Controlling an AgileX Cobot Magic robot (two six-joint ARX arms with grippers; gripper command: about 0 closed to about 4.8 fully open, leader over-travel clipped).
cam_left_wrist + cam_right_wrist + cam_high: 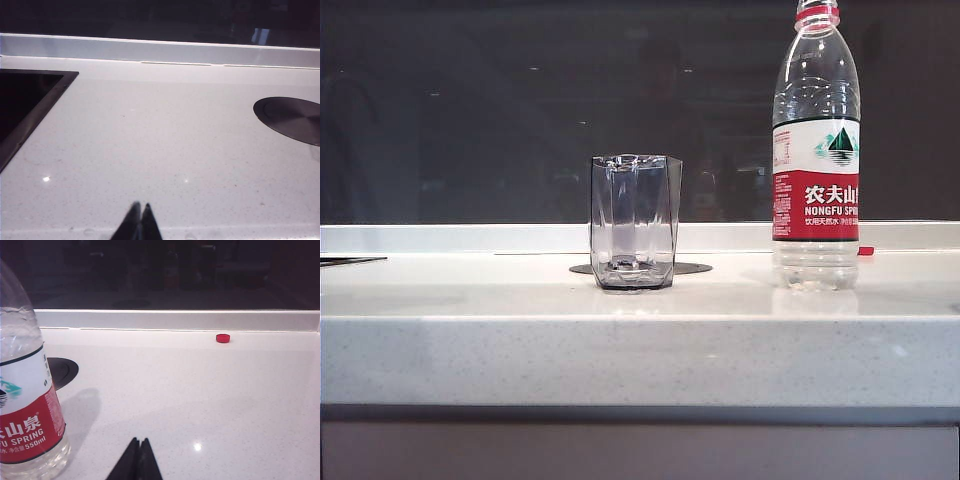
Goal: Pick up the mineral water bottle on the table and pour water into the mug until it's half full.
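Right wrist view, right gripper point(139, 452) clenched on nothing, low over white speckled table point(200, 400), tall clear plastic mineral water bottle point(27, 405) with red-and-white label upright just beside it, small red cap point(223, 338) well apart, exterior view, grey-tinted faceted glass mug point(634, 222) standing apart from bottle, left gripper point(139, 216) clenched, empty.

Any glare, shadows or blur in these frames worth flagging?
Exterior view: dark backdrop with faint reflections, mug and bottle sharp, table front edge soft. Left wrist view: small specular glints on the table, shut left tool blurred. Right wrist view: bottle casts a soft shadow, one bright glint, shut right tool out of focus.
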